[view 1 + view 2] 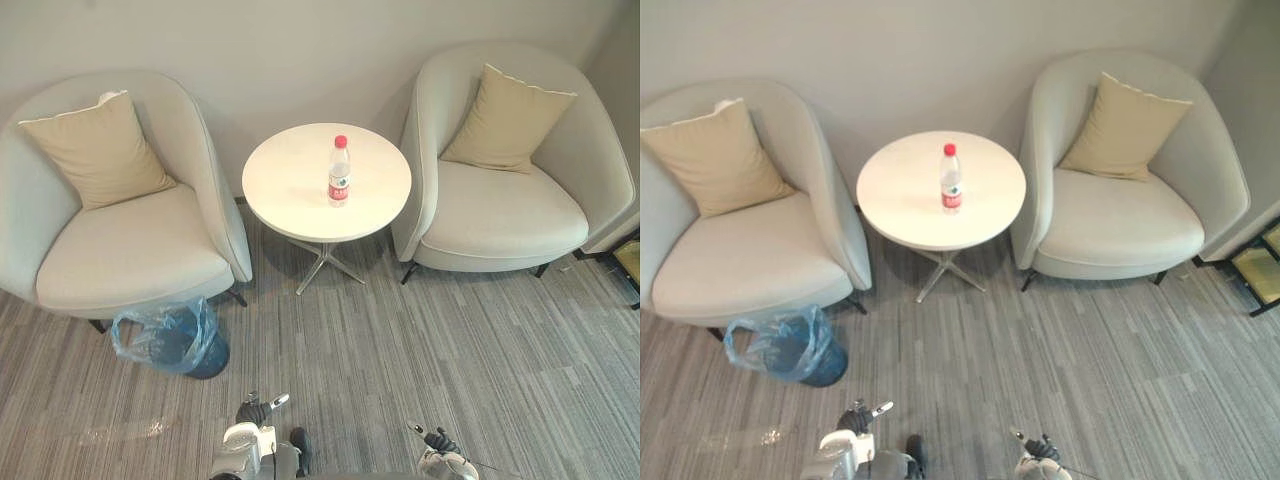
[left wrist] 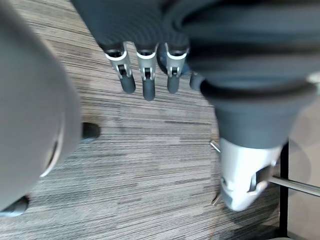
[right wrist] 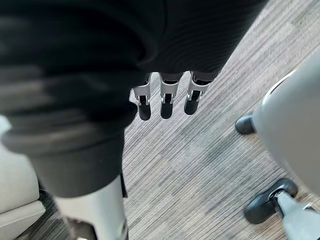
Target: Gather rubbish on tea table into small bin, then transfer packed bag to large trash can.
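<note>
Round white tabletop (image 1: 285, 195) ahead; small blue-bagged dark bin (image 1: 190, 345) on the carpet (image 1: 450, 350); clear red-capped plastic bottle (image 1: 339, 172) upright on the tabletop. My left hand (image 2: 145, 75) and right hand (image 3: 165, 100) hang relaxed, empty. Gathering seems unstarted; I must approach the bottle.

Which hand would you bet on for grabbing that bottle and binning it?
Left, probably. The bottle stands roughly midway between the hands, but the bin sits on the robot's left, nearer the left hand. The right hand would cross over.
</note>
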Motion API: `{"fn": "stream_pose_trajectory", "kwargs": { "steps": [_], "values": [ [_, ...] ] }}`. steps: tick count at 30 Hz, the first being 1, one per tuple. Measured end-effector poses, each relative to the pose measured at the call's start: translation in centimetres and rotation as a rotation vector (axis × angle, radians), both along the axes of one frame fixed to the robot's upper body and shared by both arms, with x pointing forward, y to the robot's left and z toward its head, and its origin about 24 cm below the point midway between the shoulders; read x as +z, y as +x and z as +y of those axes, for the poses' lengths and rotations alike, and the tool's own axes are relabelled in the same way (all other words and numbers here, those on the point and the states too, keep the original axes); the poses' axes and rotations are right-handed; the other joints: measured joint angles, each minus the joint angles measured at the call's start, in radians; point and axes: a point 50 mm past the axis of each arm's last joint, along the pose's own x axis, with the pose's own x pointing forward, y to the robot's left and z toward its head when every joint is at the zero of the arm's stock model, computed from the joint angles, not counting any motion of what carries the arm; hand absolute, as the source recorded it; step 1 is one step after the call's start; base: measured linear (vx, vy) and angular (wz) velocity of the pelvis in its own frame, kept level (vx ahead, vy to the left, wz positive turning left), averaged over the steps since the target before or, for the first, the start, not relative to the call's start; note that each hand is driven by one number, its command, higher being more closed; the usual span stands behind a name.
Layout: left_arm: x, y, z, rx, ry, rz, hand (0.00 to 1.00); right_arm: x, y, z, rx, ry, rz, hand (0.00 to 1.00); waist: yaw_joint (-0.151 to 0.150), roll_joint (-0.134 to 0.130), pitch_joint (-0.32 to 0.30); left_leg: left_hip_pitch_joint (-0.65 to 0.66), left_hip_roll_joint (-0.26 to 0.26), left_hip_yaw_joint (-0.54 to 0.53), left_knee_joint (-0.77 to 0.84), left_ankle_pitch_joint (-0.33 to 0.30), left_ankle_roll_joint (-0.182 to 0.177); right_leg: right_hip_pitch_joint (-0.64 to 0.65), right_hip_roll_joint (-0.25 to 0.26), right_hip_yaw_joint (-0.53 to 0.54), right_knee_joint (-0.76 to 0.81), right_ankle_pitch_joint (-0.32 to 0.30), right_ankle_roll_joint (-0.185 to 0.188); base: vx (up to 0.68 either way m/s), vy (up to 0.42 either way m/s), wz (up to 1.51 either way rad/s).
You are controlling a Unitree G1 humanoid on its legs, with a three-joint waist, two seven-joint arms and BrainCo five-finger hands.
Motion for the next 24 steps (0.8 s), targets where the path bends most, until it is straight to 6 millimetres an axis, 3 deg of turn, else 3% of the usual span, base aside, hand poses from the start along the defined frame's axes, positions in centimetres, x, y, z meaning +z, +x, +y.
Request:
{"fn": "stream_pose_trajectory", "kwargs": {
  "steps": [1, 3, 5, 8, 9, 10, 11, 14, 17, 19, 22, 24],
  "values": [
    [-0.1, -0.1, 0.1, -0.002, -0.001, 0.009, 0.00, 0.1, -0.3, -0.2, -0.003, -0.007, -0.005, 0.00, -0.012, -0.003, 0.004, 0.052, -0.011, -0.013, -0.003, -0.032, -0.004, -0.072, -0.021, 0.007, 0.183, 0.007, 0.011, 0.33, 0.083, 0.18],
    [-0.1, -0.2, 0.1, -0.001, -0.002, 0.016, 0.00, 0.0, -0.7, -0.4, -0.004, -0.011, 0.002, 0.00, -0.014, -0.003, 0.005, 0.120, -0.013, -0.024, -0.013, -0.056, -0.009, -0.131, -0.040, -0.012, 0.270, -0.010, 0.005, 0.36, 0.013, 0.26],
    [-0.4, -0.6, 0.2, 0.006, -0.007, 0.038, 0.00, -0.1, -1.0, -0.4, -0.010, -0.005, 0.008, 0.00, -0.020, -0.004, 0.008, 0.182, -0.006, -0.045, -0.054, -0.057, -0.011, -0.180, -0.057, -0.059, 0.240, -0.048, -0.012, 0.33, -0.040, 0.37],
    [-0.4, -0.8, 0.1, 0.033, -0.021, 0.042, 0.00, 0.2, -0.4, -0.4, -0.015, -0.007, -0.018, 0.00, -0.047, 0.013, 0.016, 0.237, 0.043, -0.082, -0.079, -0.075, -0.040, -0.238, -0.030, -0.088, 0.020, -0.043, -0.036, 0.42, -0.197, 0.50],
    [-0.5, -1.2, 0.3, 0.064, -0.024, 0.047, 0.00, 0.1, -0.6, -0.3, -0.016, -0.002, -0.009, 0.00, -0.047, 0.007, 0.015, 0.261, 0.064, -0.108, -0.076, -0.099, -0.076, -0.225, 0.016, -0.024, -0.212, 0.060, -0.054, 0.62, -0.435, 0.48],
    [-0.6, -1.2, -0.1, 0.086, -0.042, 0.048, 0.00, 0.1, -0.5, -0.6, -0.021, -0.005, -0.012, 0.00, -0.050, 0.016, 0.021, 0.281, 0.084, -0.131, -0.066, -0.128, -0.100, -0.204, 0.038, -0.009, -0.245, 0.123, -0.072, 0.47, -0.352, 0.38],
    [-0.6, -1.3, -0.4, 0.097, -0.054, 0.051, 0.00, 0.1, -0.5, -0.9, -0.017, -0.015, -0.009, 0.00, -0.049, 0.035, 0.012, 0.276, 0.105, -0.130, -0.049, -0.130, -0.103, -0.198, 0.053, -0.016, -0.247, 0.104, -0.086, 0.45, -0.340, 0.15],
    [-0.8, -1.5, -0.8, 0.092, -0.071, 0.060, 0.00, 0.1, -0.7, -1.5, -0.017, -0.031, 0.004, 0.00, -0.050, 0.071, 0.004, 0.186, 0.167, -0.134, 0.179, -0.130, -0.107, -0.143, 0.089, -0.064, -0.277, 0.058, -0.125, 0.33, -0.270, 0.20],
    [-0.5, -1.0, -0.5, 0.095, -0.065, 0.035, 0.00, 0.0, -1.2, -1.7, -0.019, -0.035, 0.021, 0.00, -0.046, 0.071, 0.013, 0.030, 0.235, -0.156, 0.543, -0.097, -0.141, -0.035, 0.112, -0.105, -0.341, 0.034, -0.147, 0.29, -0.221, 0.45],
    [-0.3, -0.8, -0.5, 0.104, -0.066, 0.015, 0.00, -0.2, -1.6, -1.6, -0.020, -0.029, 0.038, 0.00, -0.030, 0.070, 0.015, -0.031, 0.248, -0.121, 0.641, -0.116, -0.145, 0.042, 0.112, -0.122, -0.387, 0.032, -0.150, 0.24, -0.111, 0.10],
    [-0.1, -0.5, -0.5, 0.111, -0.069, -0.005, 0.00, -0.2, -1.6, -1.5, -0.017, -0.029, 0.037, 0.00, -0.025, 0.066, 0.014, -0.074, 0.222, -0.038, 0.472, -0.133, -0.123, 0.092, 0.099, -0.118, -0.445, 0.033, -0.142, 0.16, 0.036, -0.10],
    [-0.1, -0.4, -0.6, 0.102, -0.067, -0.010, 0.00, -0.1, -1.5, -1.5, -0.011, -0.032, 0.034, 0.00, -0.024, 0.064, 0.016, -0.078, 0.171, -0.032, 0.210, -0.091, -0.102, 0.111, 0.088, -0.101, -0.462, 0.027, -0.119, 0.21, 0.148, -0.15]
  ]
}}
